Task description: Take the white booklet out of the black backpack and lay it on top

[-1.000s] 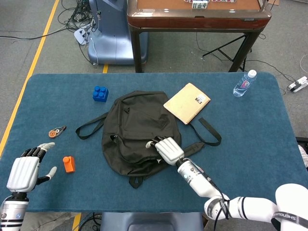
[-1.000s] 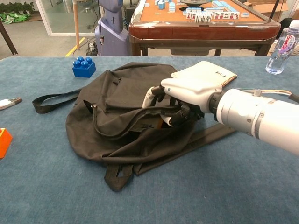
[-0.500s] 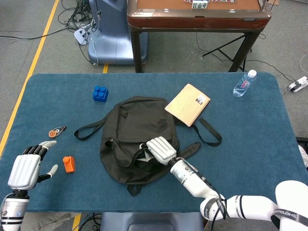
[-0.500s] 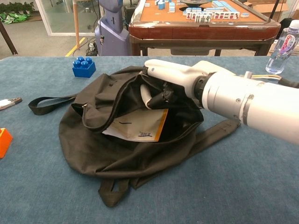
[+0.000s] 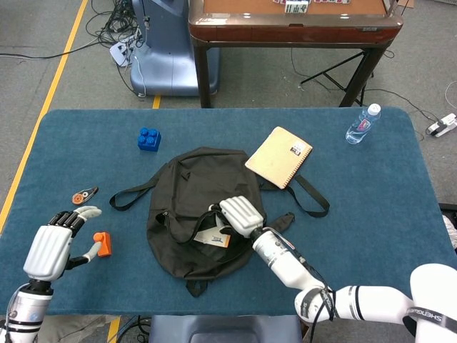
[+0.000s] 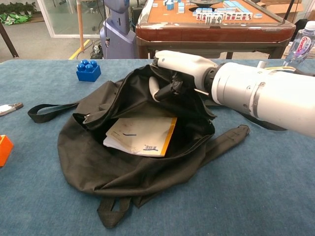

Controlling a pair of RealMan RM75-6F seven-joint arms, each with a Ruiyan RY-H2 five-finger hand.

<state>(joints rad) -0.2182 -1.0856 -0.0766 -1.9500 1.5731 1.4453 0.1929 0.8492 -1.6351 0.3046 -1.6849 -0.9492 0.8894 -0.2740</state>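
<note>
Inside the black backpack (image 6: pixel 88 162) mouth lies the white booklet (image 6: pixel 140 135), flat and exposed. Right hand (image 6: pixel 179 73) pinches the upper flap, fingers curled on fabric, holding the opening wide. Left hand (image 5: pixel 53 246) hovers near table edge, fingers spread, holding nothing. Best to keep flap high and bring left hand in for booklet's near edge.

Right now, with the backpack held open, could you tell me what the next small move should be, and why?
Probably bring the left robot hand across to the white booklet. The right robot hand grips the upper flap of the black backpack and holds the mouth open, so the booklet lies exposed inside. The left robot hand holds nothing, its fingers apart near the orange block.
</note>
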